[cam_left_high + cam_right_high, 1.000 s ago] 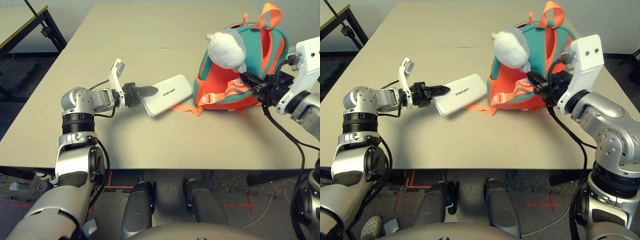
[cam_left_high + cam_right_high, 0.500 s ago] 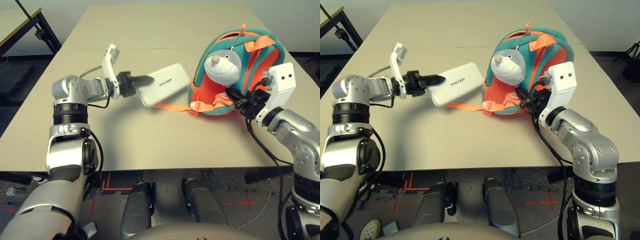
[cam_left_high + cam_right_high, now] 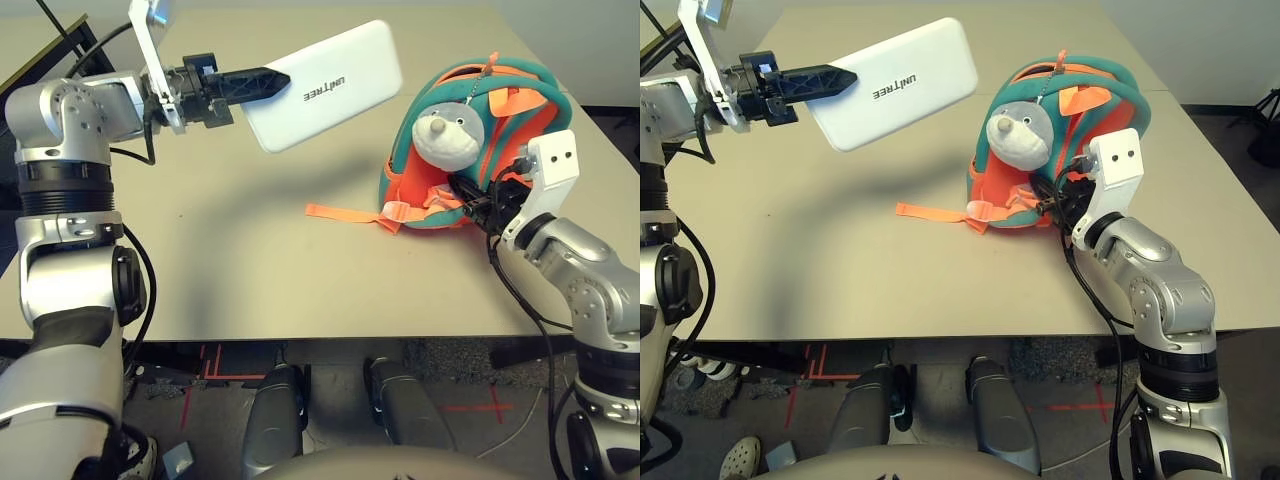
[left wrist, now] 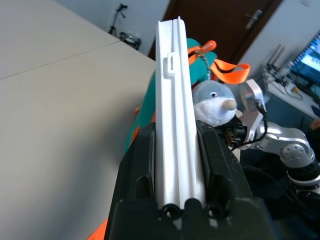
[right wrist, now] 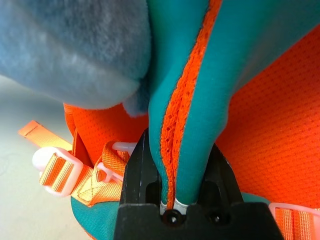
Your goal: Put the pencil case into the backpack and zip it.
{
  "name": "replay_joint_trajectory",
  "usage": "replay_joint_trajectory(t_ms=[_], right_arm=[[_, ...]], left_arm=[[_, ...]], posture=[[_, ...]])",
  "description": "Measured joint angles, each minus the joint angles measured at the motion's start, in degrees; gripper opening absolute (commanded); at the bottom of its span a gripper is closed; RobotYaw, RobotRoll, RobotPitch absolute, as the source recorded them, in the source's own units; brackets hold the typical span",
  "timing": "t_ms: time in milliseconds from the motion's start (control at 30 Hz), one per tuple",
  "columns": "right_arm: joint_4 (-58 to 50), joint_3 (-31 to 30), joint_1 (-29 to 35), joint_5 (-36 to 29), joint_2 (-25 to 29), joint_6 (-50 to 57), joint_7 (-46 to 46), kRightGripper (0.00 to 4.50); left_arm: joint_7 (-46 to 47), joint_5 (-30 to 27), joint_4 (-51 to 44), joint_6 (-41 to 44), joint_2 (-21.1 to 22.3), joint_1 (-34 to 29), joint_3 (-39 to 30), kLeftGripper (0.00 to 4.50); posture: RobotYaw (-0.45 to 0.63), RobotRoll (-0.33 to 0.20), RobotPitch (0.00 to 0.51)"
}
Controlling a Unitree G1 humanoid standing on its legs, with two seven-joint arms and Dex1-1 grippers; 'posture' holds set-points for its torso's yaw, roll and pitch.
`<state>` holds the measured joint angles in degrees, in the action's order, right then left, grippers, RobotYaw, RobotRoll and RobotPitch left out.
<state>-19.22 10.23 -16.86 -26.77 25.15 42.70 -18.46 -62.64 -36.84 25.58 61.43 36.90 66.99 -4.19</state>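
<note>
My left gripper (image 3: 282, 82) is shut on one end of the white pencil case (image 3: 325, 87), holding it high above the table, level with the top of the backpack and to its left. The case shows edge-on in the left wrist view (image 4: 173, 120). The orange and teal backpack (image 3: 520, 110) stands at the right of the table, its grey-white plush toy (image 3: 445, 138) facing me. My right gripper (image 3: 474, 203) is shut on a teal and orange edge of the backpack (image 5: 192, 100), just below the plush toy.
An orange strap (image 3: 345, 213) trails from the backpack across the beige table (image 3: 220, 250) toward the left. A dark table frame (image 3: 40, 65) stands off the far left corner. A doorway and equipment show behind the backpack in the left wrist view.
My left arm has lifted the pencil case up off the table and higher, still gripped. The right gripper keeps its hold on the backpack. The head camera has not shifted.
</note>
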Motion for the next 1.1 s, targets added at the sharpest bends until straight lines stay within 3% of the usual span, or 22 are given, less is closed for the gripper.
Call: replay_joint_trajectory(t_ms=[367, 667, 1100], right_arm=[[0.56, 0.05, -1.04, 0.02, -0.49, 0.13, 0.34, 0.55], [0.56, 0.29, -1.21, 0.05, -0.48, 0.38, 1.15, 0.55], [0.52, 0.44, -1.23, 0.04, -0.48, 0.50, 1.37, 0.55]], left_arm=[[-2.84, 8.14, 13.44, -11.16, -4.06, 4.16, 4.75, 1.02], [-9.66, 11.90, 16.27, -14.50, -6.25, 6.57, 7.18, 1.02], [-18.74, 14.44, 17.46, -16.17, -4.54, 7.07, 9.49, 1.02]], posture=[[-0.22, 0.000, 0.148], [-0.24, 0.000, 0.146], [-0.24, 0.000, 0.148]])
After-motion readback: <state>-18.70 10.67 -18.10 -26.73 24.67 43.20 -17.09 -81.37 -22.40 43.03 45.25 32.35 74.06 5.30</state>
